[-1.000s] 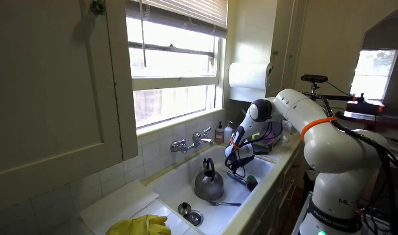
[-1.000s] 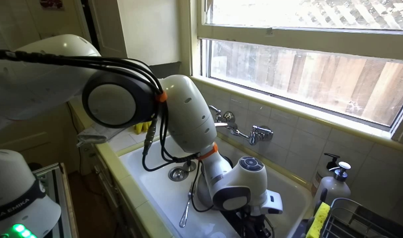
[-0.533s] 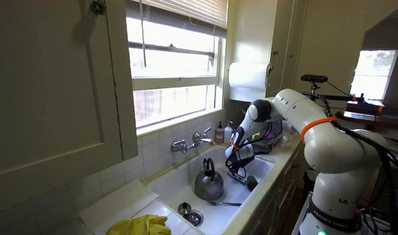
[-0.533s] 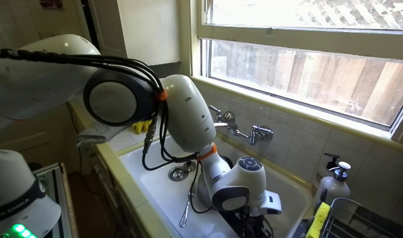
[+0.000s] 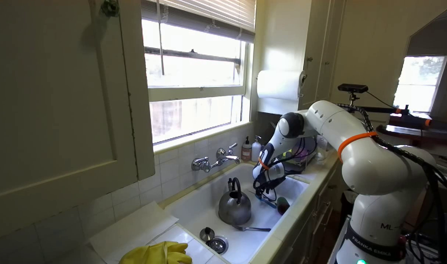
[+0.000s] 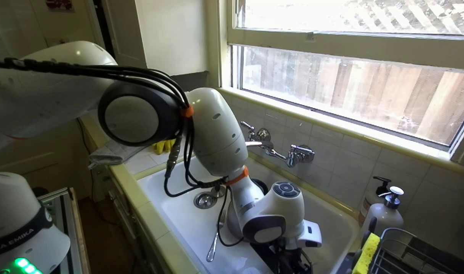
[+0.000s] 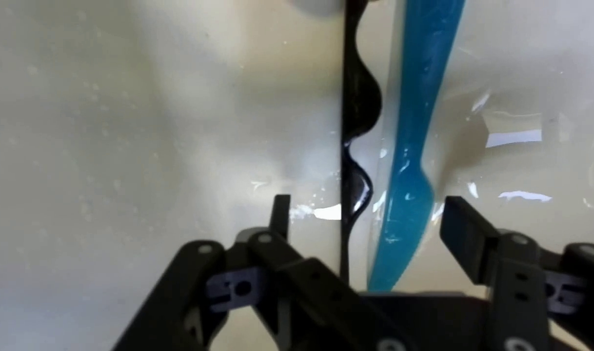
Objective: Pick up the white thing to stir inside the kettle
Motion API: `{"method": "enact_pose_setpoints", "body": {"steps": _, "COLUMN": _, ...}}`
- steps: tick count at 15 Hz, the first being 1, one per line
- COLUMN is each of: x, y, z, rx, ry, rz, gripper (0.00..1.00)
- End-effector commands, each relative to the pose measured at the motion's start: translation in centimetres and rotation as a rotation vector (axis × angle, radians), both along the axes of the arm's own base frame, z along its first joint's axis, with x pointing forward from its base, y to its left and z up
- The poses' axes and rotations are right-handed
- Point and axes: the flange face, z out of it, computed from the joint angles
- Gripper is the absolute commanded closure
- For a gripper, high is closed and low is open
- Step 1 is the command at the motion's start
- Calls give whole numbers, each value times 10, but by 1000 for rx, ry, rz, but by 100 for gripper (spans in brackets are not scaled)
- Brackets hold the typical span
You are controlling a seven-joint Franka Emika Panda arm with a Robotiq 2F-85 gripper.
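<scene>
Across both exterior views extends my arm (image 6: 220,129), its far end inside the sink (image 5: 242,246). The kettle (image 6: 235,224) stands upright on the basin floor, mostly blocked by the arm in an exterior view. My gripper (image 7: 366,218), a dark tangle from outside, shows released, spread jaws in the wrist view, either side of a blue utensil (image 7: 408,185) and a dark strip (image 7: 361,102), both cut off at the top. The white thing I can't identify.

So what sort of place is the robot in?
It looks like a kitchen, probably in someone's home: there's a white sink with a kettle standing in it, and a roll of paper towels hangs nearby.
</scene>
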Motion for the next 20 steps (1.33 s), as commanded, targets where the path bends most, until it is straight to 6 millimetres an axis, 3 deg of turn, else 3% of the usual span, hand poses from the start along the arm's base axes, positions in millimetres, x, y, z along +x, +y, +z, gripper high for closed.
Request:
{"method": "enact_pose_setpoints", "body": {"steps": 1, "x": -2, "y": 3, "z": -9, "rx": -3, "ry": 29, "rz": 14, "gripper": 43}}
{"method": "enact_pose_setpoints", "body": {"steps": 5, "x": -2, "y": 5, "z": -14, "rx": -3, "ry": 38, "rz": 20, "gripper": 62}}
{"method": "enact_pose_setpoints", "body": {"steps": 6, "x": -1, "y": 6, "z": -15, "rx": -4, "ry": 40, "rz": 20, "gripper": 80}}
{"method": "enact_pose_setpoints", "body": {"steps": 9, "x": 1, "y": 6, "z": -14, "rx": -7, "ry": 41, "rz": 24, "gripper": 99}}
{"method": "enact_pose_setpoints", "body": {"steps": 14, "x": 0, "y": 5, "z": -7, "rx": 4, "ry": 41, "rz": 30, "gripper": 97}}
{"method": "enact_pose_setpoints", "body": {"steps": 20, "x": -11, "y": -3, "z": 25, "rx": -15, "ry": 47, "rz": 101, "gripper": 97}}
